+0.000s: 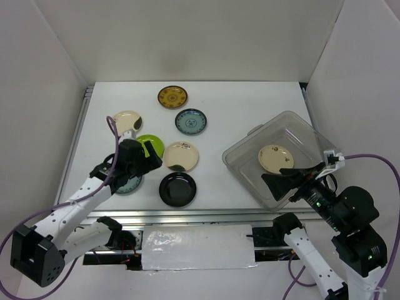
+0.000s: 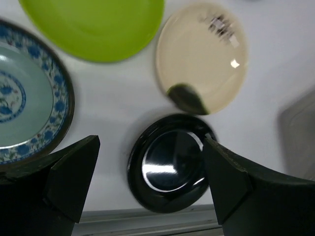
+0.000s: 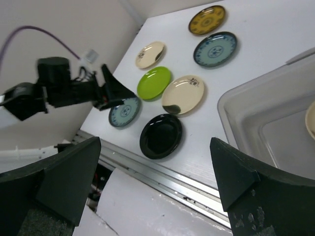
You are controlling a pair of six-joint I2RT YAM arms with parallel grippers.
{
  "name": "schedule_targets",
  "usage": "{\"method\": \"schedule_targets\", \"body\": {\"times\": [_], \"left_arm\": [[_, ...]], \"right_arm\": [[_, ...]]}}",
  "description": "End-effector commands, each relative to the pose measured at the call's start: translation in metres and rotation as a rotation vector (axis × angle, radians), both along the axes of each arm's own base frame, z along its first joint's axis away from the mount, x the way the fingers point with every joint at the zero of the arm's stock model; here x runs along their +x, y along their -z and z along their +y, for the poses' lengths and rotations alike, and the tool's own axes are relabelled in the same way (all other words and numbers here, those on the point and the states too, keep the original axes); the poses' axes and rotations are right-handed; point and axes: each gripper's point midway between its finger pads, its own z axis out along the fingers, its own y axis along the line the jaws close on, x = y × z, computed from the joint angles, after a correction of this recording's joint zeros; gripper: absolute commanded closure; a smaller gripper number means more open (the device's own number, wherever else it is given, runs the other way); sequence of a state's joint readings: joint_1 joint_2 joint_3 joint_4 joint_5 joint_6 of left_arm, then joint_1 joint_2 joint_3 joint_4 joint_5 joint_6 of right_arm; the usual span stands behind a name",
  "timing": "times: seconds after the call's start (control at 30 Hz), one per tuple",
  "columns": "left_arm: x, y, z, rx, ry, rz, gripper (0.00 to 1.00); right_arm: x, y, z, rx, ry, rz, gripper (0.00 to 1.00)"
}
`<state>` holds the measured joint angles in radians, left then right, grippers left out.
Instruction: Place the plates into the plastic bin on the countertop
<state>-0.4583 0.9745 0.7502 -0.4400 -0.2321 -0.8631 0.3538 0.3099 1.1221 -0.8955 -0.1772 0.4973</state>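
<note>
- White countertop point(image 1: 237, 103), plain white walls around; seven plates lie loose on the left half.
- left gripper point(image 1: 152, 160), lower left, fingers apart, empty, hovers over a blue-grey plate point(image 1: 127, 185).
- black plate point(image 1: 177, 189) just right of it, framed between the fingers in the wrist view; left arm is clearly nearer.
- plastic bin point(image 1: 300, 128) on the right, holding one cream plate point(image 1: 275, 159).
- right gripper point(image 1: 279, 180) spread, empty, over the bin's near rim.
- No readable writing; dark marks on the middle cream plate point(image 2: 202, 54) are blurred.
</note>
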Motion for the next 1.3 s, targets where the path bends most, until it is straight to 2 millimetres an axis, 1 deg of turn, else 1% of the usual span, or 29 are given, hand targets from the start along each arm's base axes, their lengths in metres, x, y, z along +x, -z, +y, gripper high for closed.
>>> {"method": "schedule_targets", "body": {"times": [0.0,0.03,0.13,0.17,0.23,0.3,0.33,0.43,0.5,0.53,0.6,0.67,0.73,0.8,0.83,0.9,0.97,1.0,1.03,1.07,1.1,1.13,1.17,1.2,1.23,1.27], "left_arm": [[-0.001,-0.002,-0.031,-0.155,0.148,-0.059,0.01],[-0.006,0.012,-0.032,-0.143,0.149,-0.026,0.01],[-0.013,0.032,-0.028,-0.121,0.127,0.013,0.01],[-0.018,0.045,-0.026,-0.113,0.129,0.038,0.01],[-0.025,0.061,-0.029,-0.134,0.144,0.056,0.01],[-0.028,0.071,-0.032,-0.144,0.160,0.072,0.02],[-0.029,0.077,-0.035,-0.156,0.172,0.077,0.05],[-0.033,0.094,-0.034,-0.143,0.172,0.122,0.11],[-0.034,0.100,-0.034,-0.144,0.167,0.134,0.12],[-0.036,0.106,-0.032,-0.140,0.166,0.142,0.16],[-0.036,0.109,-0.034,-0.150,0.167,0.141,0.22],[-0.038,0.113,-0.034,-0.155,0.168,0.147,0.41],[-0.042,0.118,-0.033,-0.155,0.171,0.164,0.49],[-0.038,0.111,-0.036,-0.181,0.180,0.127,0.54],[-0.041,0.115,-0.035,-0.183,0.180,0.134,0.62],[-0.041,0.112,-0.036,-0.197,0.183,0.121,0.64],[-0.044,0.114,-0.033,-0.186,0.177,0.126,0.71],[-0.044,0.110,-0.033,-0.186,0.178,0.114,0.77],[-0.049,0.111,-0.031,-0.175,0.176,0.136,0.97],[-0.051,0.108,-0.030,-0.175,0.179,0.136,1.00],[-0.052,0.097,-0.033,-0.185,0.191,0.109,1.00],[-0.058,0.092,-0.032,-0.183,0.196,0.125,1.00],[-0.060,0.081,-0.035,-0.193,0.212,0.108,1.00],[-0.059,0.050,-0.043,-0.231,0.252,0.027,1.00],[-0.067,0.041,-0.044,-0.234,0.267,0.029,1.00],[-0.068,0.017,-0.045,-0.258,0.279,-0.038,1.00]], "right_arm": [[-0.004,-0.019,0.020,0.012,-0.126,-0.096,0.00],[-0.004,-0.018,0.020,0.015,-0.128,-0.095,0.00],[-0.010,-0.018,0.018,0.020,-0.131,-0.102,0.00],[-0.011,-0.017,0.017,0.018,-0.126,-0.102,0.00],[-0.012,-0.017,0.016,0.016,-0.125,-0.106,0.00],[-0.013,-0.018,0.017,0.018,-0.134,-0.106,0.00],[-0.013,-0.017,0.019,0.017,-0.140,-0.106,0.00],[-0.013,-0.016,0.024,0.020,-0.168,-0.102,0.00],[-0.012,-0.015,0.025,0.022,-0.174,-0.099,0.00],[-0.011,-0.014,0.026,0.021,-0.177,-0.095,0.00],[-0.012,-0.015,0.026,0.027,-0.180,-0.099,0.00],[-0.012,-0.017,0.026,0.031,-0.175,-0.103,0.00],[-0.012,-0.018,0.025,0.030,-0.175,-0.104,0.00],[-0.011,-0.017,0.025,0.027,-0.171,-0.101,0.00],[-0.011,-0.018,0.024,0.026,-0.167,-0.103,0.00],[-0.010,-0.017,0.024,0.025,-0.166,-0.097,0.00],[-0.010,-0.017,0.024,0.029,-0.163,-0.096,0.00],[-0.011,-0.019,0.024,0.029,-0.161,-0.101,0.00],[-0.011,-0.019,0.023,0.029,-0.160,-0.102,0.00],[-0.011,-0.018,0.022,0.024,-0.155,-0.097,0.00],[-0.011,-0.020,0.021,0.025,-0.148,-0.102,0.00],[-0.012,-0.022,0.020,0.025,-0.143,-0.106,0.00],[-0.012,-0.022,0.019,0.022,-0.138,-0.104,0.00],[-0.013,-0.026,0.016,0.024,-0.125,-0.111,0.00],[-0.013,-0.025,0.014,0.016,-0.113,-0.107,0.00],[-0.015,-0.031,0.011,0.016,-0.099,-0.119,0.00]]}}
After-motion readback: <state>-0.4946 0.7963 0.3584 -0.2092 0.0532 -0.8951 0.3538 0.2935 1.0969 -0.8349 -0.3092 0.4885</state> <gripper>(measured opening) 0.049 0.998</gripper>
